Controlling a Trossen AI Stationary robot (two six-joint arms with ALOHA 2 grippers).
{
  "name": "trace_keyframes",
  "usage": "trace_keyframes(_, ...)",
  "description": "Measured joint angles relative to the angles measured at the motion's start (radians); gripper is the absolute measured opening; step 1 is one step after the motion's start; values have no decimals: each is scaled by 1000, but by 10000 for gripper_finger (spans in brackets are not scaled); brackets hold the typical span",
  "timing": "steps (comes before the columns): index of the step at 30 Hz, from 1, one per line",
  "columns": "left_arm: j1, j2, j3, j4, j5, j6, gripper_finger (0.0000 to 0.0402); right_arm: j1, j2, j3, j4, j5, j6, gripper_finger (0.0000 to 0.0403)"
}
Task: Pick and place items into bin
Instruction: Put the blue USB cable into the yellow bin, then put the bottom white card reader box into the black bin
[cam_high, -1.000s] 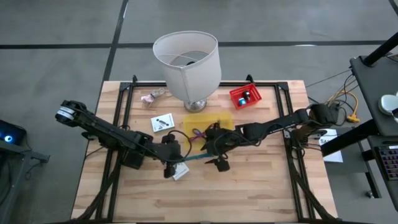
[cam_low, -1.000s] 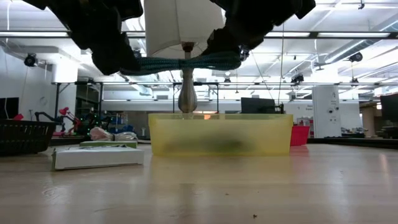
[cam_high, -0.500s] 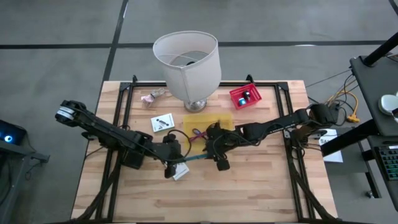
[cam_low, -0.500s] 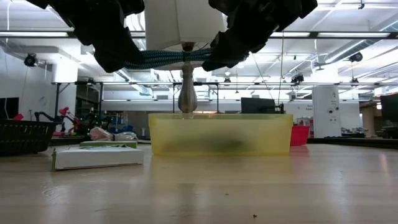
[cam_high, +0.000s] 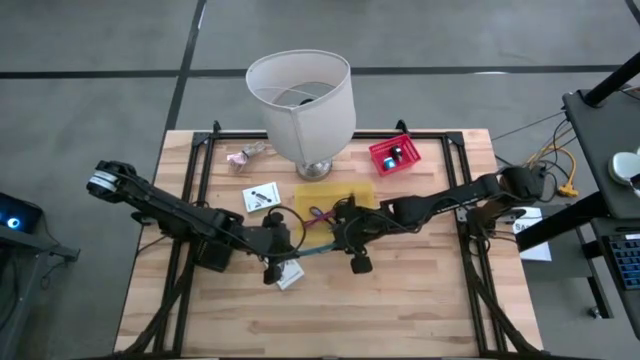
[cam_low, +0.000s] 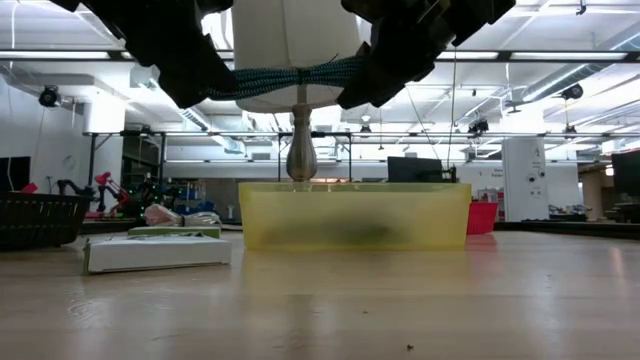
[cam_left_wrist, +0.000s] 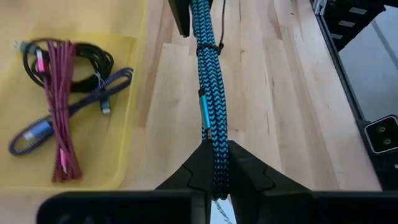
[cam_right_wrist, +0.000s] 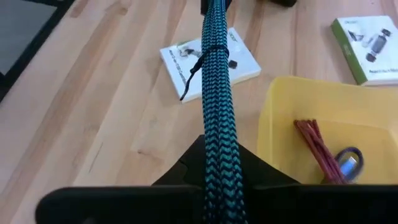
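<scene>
A teal braided cable bundle (cam_high: 312, 254) (cam_low: 285, 78) spans level between my two grippers, above the table just in front of the yellow bin (cam_high: 352, 188) (cam_low: 355, 215). My left gripper (cam_high: 285, 252) (cam_left_wrist: 215, 163) is shut on its left end. My right gripper (cam_high: 338, 247) (cam_right_wrist: 219, 155) is shut on its right end. A thin black tie (cam_right_wrist: 208, 51) wraps the bundle. In the bin lie a magenta cable (cam_left_wrist: 59, 93), a coiled black cable (cam_left_wrist: 93, 59) and a purple cable (cam_left_wrist: 81, 102). My left gripper pinches the bundle's left end (cam_left_wrist: 216, 146) between its two fingers. The fingers slant down from the table's left and lie along the bundle, which is lifted clear. My right gripper pinches the opposite end (cam_right_wrist: 219, 134) between its two fingers, slanting down from the table's right, fingers along the bundle. The bundle runs straight to the other gripper, clear of the table.
A white lampshade on a metal foot (cam_high: 300, 100) stands behind the bin. A red tray (cam_high: 393, 155) is at the back right, a wrapped packet (cam_high: 245, 155) at the back left. One white card box (cam_high: 262, 196) lies left of the bin, another (cam_high: 290, 275) under the left gripper.
My right gripper has shut on the teal bundle's right end; its fingers stood wide apart a second ago. The bundle, held all along by my left gripper, now sits a little higher between the two.
</scene>
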Motion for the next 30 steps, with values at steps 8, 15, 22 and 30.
trace_keyframes(8,-1,-8,-1,-14,8,38,113,-42,-31,0,-169,118,55,15)
trace_keyframes(15,-1,-8,-1,-11,1,36,174,-90,-42,0,-233,288,161,15)
trace_keyframes(22,-1,-8,-1,-11,0,35,183,-103,-42,0,-250,288,173,85)
trace_keyframes(30,-1,-8,-1,-22,0,37,183,-104,-45,0,-267,287,216,170)
